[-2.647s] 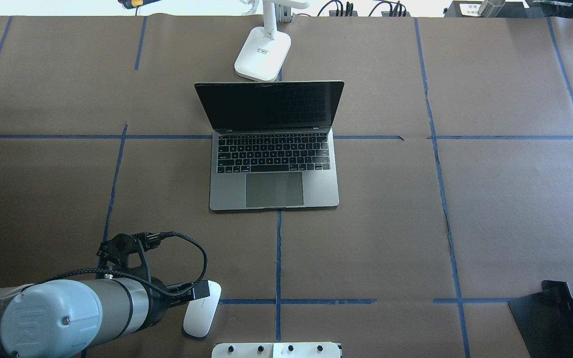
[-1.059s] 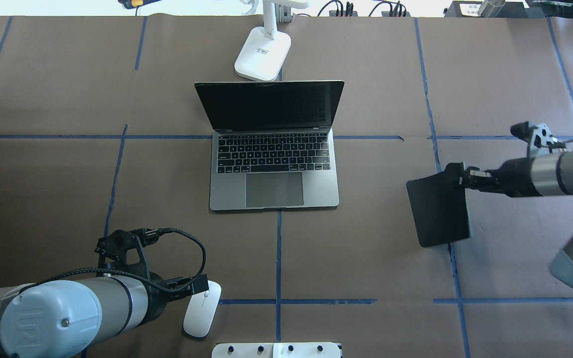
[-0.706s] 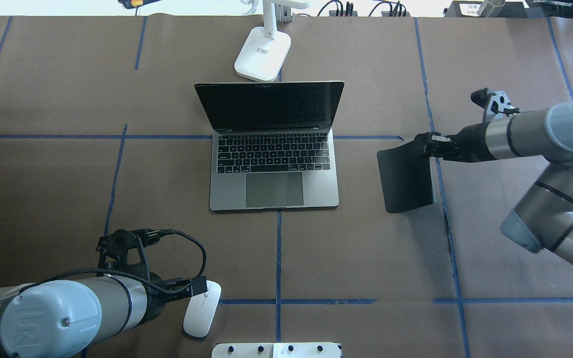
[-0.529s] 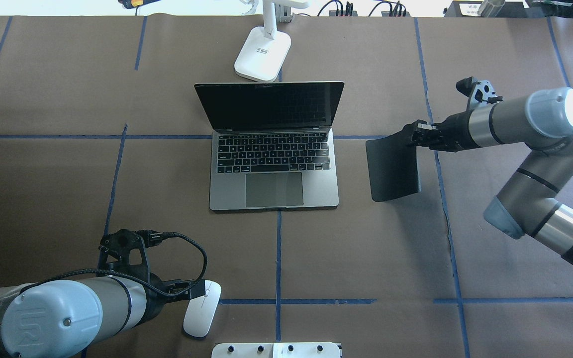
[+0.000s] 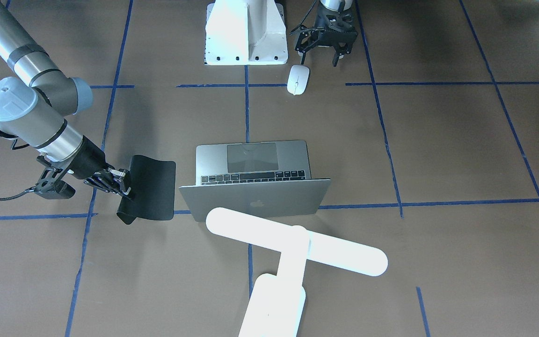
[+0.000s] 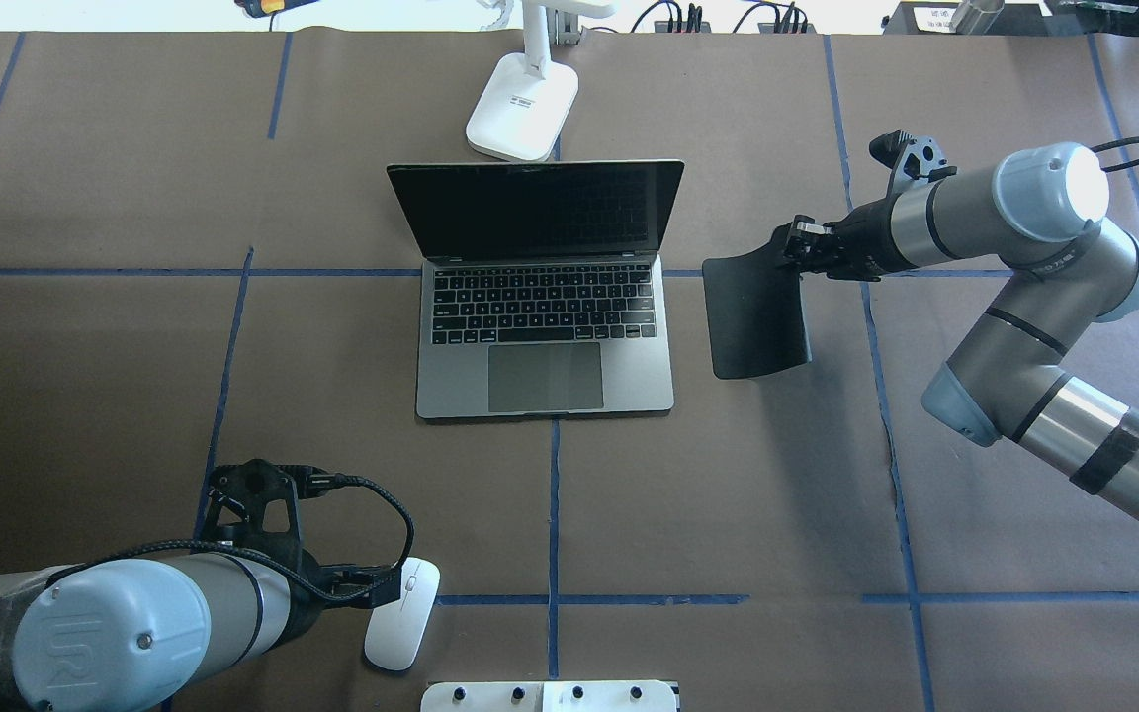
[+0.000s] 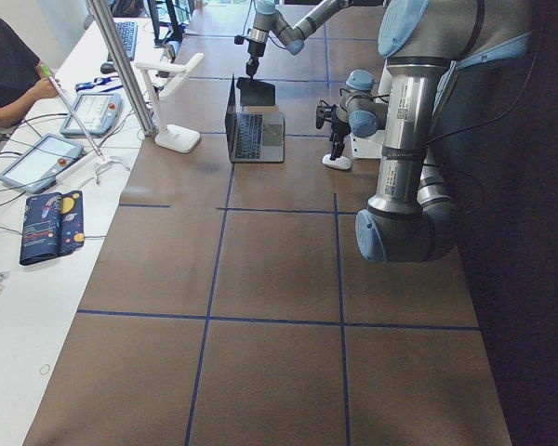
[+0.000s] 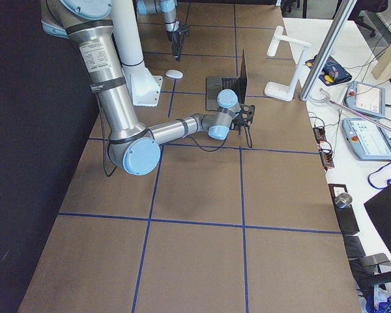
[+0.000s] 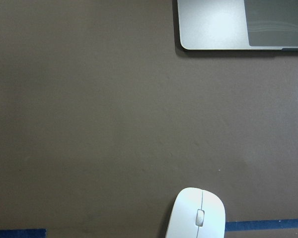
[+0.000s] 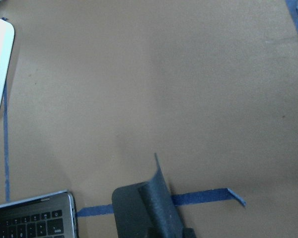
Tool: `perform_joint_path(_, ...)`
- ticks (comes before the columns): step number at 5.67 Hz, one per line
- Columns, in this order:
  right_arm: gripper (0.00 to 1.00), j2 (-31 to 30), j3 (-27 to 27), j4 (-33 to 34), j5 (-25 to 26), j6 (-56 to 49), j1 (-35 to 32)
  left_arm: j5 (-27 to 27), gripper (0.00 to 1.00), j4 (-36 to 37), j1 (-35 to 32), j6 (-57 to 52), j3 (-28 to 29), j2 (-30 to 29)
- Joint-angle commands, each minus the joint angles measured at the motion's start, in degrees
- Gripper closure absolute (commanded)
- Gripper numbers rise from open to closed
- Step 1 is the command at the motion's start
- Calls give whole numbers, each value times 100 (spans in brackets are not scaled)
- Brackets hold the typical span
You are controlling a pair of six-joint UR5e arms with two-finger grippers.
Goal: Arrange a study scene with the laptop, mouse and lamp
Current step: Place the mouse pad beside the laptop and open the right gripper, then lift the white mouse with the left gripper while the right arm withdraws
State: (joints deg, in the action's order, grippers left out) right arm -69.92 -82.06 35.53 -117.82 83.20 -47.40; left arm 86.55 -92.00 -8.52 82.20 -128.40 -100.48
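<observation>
The laptop (image 6: 545, 336) stands open at the table's middle, its lid (image 5: 255, 201) showing the apple logo. The white lamp (image 5: 297, 241) stands behind it, its base (image 6: 522, 109) at the far edge. The white mouse (image 6: 401, 628) lies near the robot's base and also shows in the left wrist view (image 9: 196, 215). My left gripper (image 5: 318, 58) is open and empty, just beside the mouse's left side. My right gripper (image 6: 795, 252) is shut on the far right corner of a black mat (image 6: 755, 316), which hangs bent just right of the laptop.
A white boxy pedestal (image 5: 245, 32) with bolt holes stands at the near edge, right of the mouse. Blue tape lines (image 6: 552, 494) cross the brown table cover. Cables (image 6: 718, 20) lie along the far edge. Tablets (image 7: 37, 158) and a person sit beyond the table.
My right arm came in from the near right and carried the black mat forward and left to beside the laptop. My left gripper drew slightly back by the mouse, which has not moved.
</observation>
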Motion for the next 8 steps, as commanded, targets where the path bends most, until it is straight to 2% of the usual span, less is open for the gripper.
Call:
perform_joint_path(1, 0, -4, -20, 15, -57, -23, -128, 45, 0, 68, 78, -1389, 130, -7)
perform_joint_path(3, 0, -91, -82, 6, -993, -75, -916, 72, 0, -11, 175, -1801, 700, -233)
perform_joint_path(4, 0, -274, -91, -11, -1241, -441, -1155, 72, 0, -11, 227, -1873, 981, -592)
perform_joint_path(5, 0, -337, -100, -20, -1296, -558, -1184, 90, 0, -2, 228, -1874, 1071, -813)
perform_joint_path(8, 0, -355, -135, -29, -1288, -559, -1175, 169, 0, -19, 246, -1944, 1291, -824)
